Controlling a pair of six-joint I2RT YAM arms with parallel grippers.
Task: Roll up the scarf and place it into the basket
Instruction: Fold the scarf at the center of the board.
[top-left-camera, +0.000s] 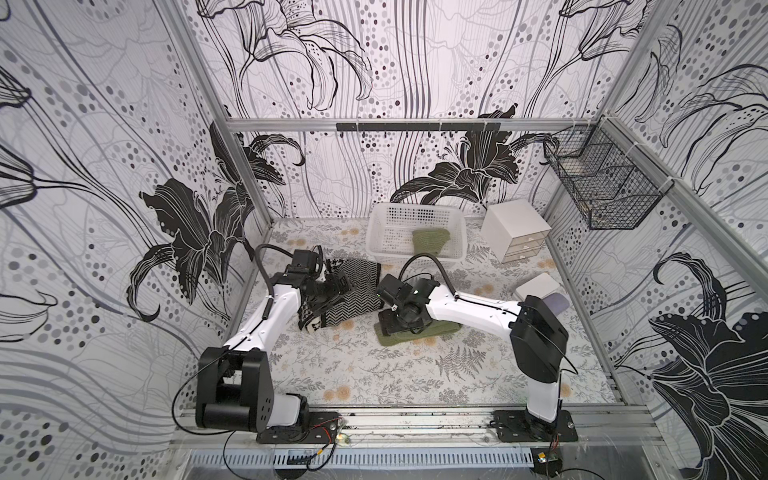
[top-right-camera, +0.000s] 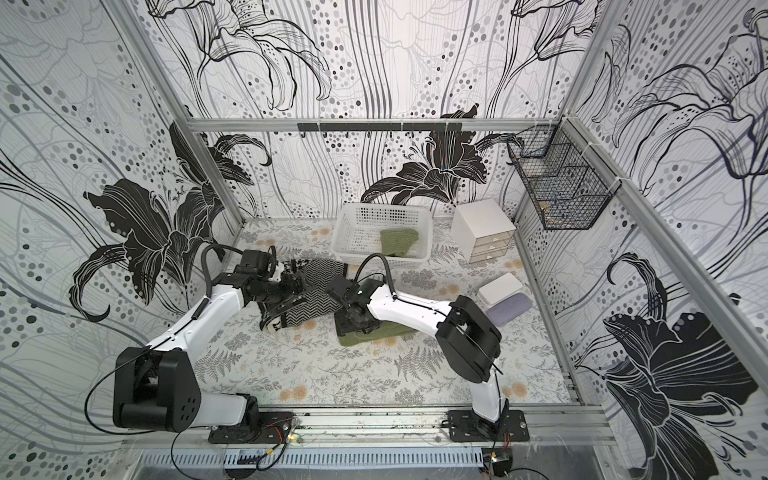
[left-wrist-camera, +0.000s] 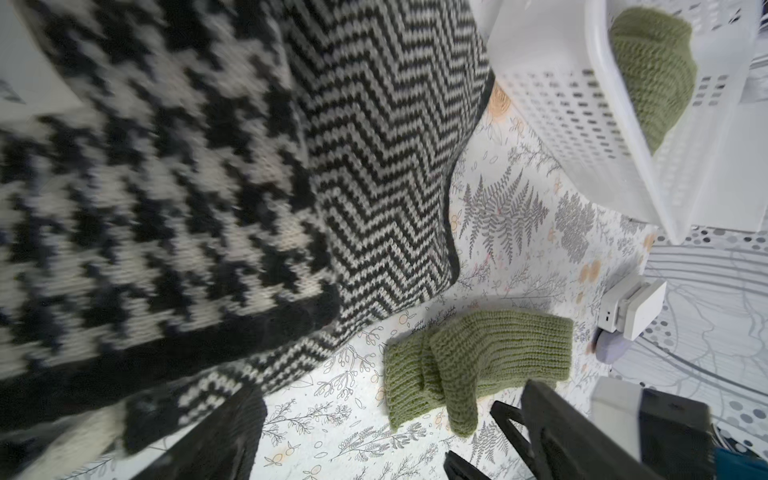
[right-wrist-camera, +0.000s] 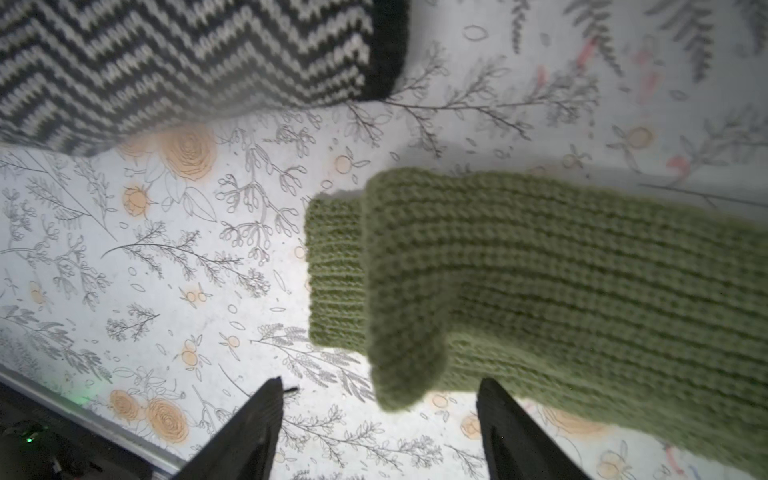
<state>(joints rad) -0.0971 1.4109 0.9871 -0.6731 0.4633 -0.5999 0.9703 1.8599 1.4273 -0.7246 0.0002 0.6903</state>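
Right wrist: green ribbed scarf, end folded over.

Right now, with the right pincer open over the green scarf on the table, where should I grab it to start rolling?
Probably the folded-over end of the green scarf: there the knit doubles into a thick lip. Come down from above with the right pincer, its jaws open over that end; the rest lies flat on the table.
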